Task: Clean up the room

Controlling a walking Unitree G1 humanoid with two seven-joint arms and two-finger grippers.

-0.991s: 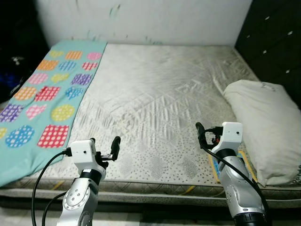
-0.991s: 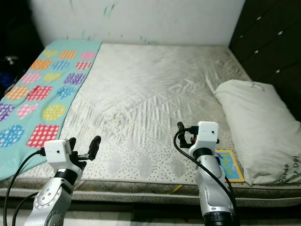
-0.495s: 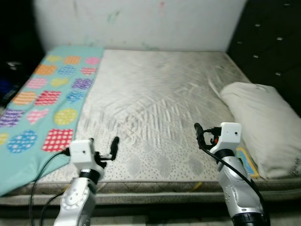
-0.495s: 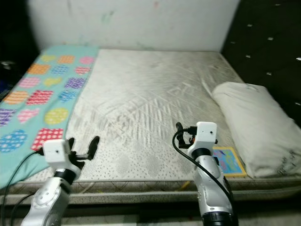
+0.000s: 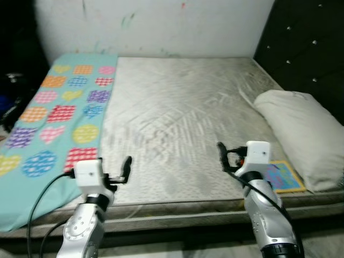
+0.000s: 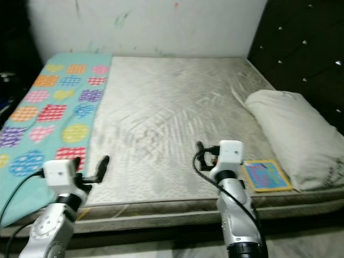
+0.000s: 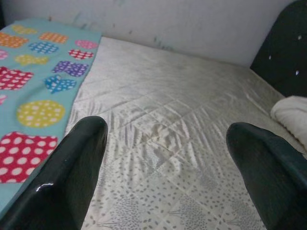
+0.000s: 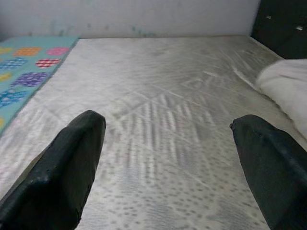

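Book [image 6: 267, 175] lies just right of right hand [image 6: 199, 156], fingers spread, empty.

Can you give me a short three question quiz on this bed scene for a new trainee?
1. True or false: the pillow lies on the robot's right side of the mattress.
2. What lies flat by the mattress's near edge, next to the pillow? A) a small picture book B) a mug C) a shoe
3. Fill in: the patterned blanket covers the mattress's ____ side.

Key
1. True.
2. A, just to the right of the right pincer.
3. Left, on the side of the left pincer. Both pincers are open and hold nothing.
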